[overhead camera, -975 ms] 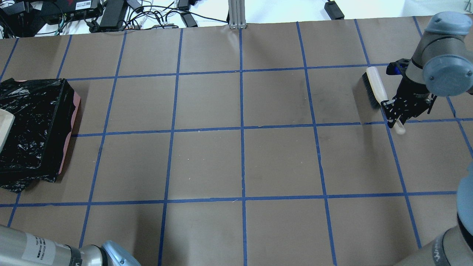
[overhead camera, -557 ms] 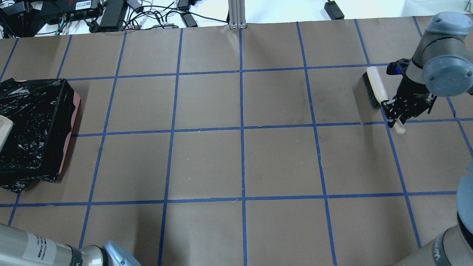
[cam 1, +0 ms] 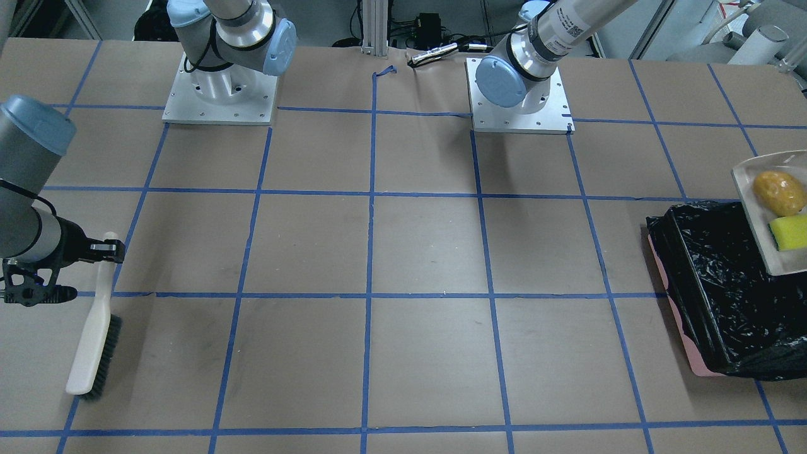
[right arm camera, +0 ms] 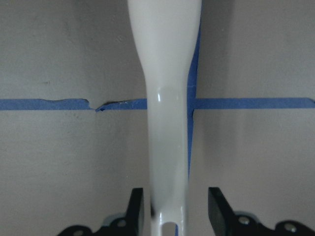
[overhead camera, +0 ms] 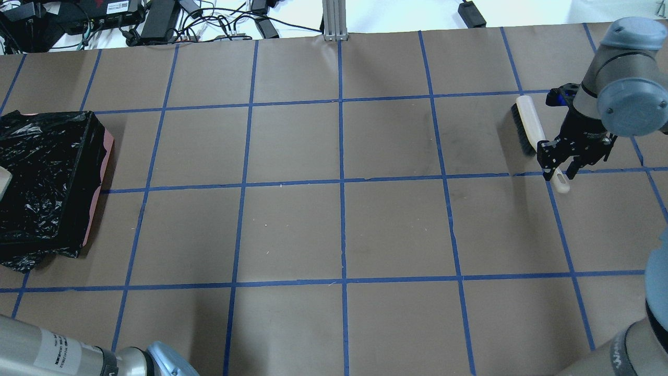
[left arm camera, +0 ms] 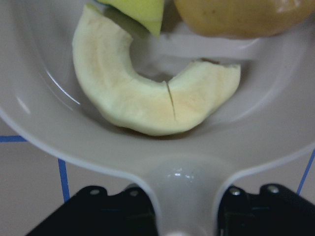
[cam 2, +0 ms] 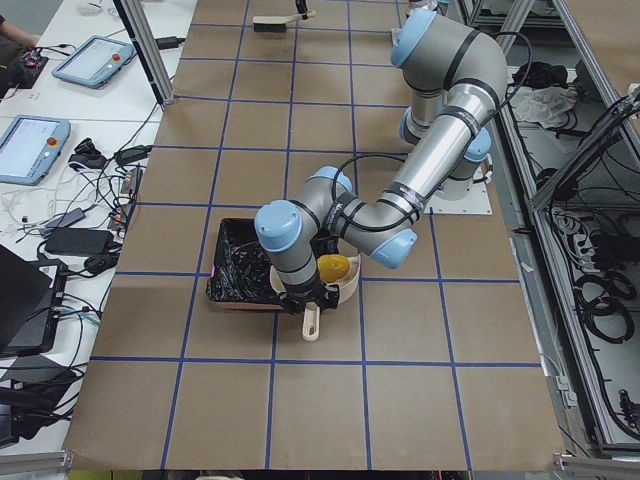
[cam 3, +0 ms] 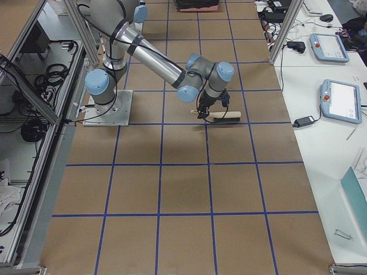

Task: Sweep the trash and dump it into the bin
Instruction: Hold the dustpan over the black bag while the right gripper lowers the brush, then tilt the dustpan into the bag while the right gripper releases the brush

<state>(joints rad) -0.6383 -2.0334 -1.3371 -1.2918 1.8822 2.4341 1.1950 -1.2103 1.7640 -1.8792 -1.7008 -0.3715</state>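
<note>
My left gripper is shut on the handle of a cream dustpan. It holds the pan about level over the robot-side edge of the bin, a box lined with black plastic. The golden-brown lump and the yellow wedge lie in the pan. The left wrist view also shows the pale ring slice in it. My right gripper is open, its fingers straddling the cream handle of a brush that lies on the table.
The table is brown paper with a blue tape grid. Both arm bases stand on the robot's side of it. Cables and power bricks lie beyond the far edge. A metal post stands at the far middle.
The dustpan has moved only slightly left, still almost out of the overhead view. My right gripper's fingers have spread off the brush handle, and the brush now rests on the table.
</note>
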